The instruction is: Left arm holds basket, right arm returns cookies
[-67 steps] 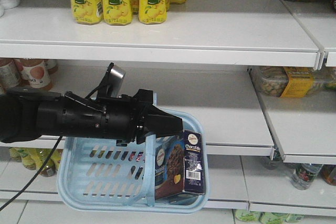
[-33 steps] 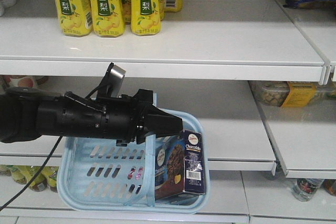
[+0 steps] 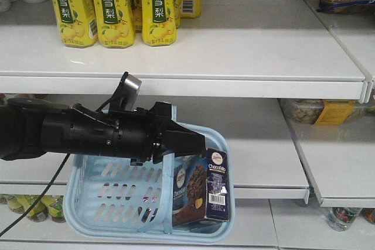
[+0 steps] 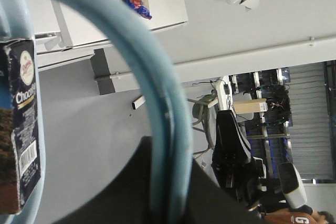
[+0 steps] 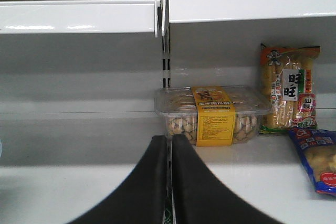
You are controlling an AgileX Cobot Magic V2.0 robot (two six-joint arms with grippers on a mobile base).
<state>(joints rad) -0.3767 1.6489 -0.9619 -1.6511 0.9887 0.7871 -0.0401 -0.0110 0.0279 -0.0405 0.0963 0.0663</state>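
Light blue basket (image 3: 82,200) hangs at lower centre of the front view, its handle (image 3: 166,171) clenched in the left tool (image 3: 201,142). Cookies (image 3: 202,191) stand upright in its right end. Right tool (image 5: 169,142), fingers pressed together and empty, faces a shelf (image 5: 63,187).

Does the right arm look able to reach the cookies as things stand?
Probably not yet: the right gripper is shut, facing a shelf, and the left gripper sits just above the cookies in the basket.
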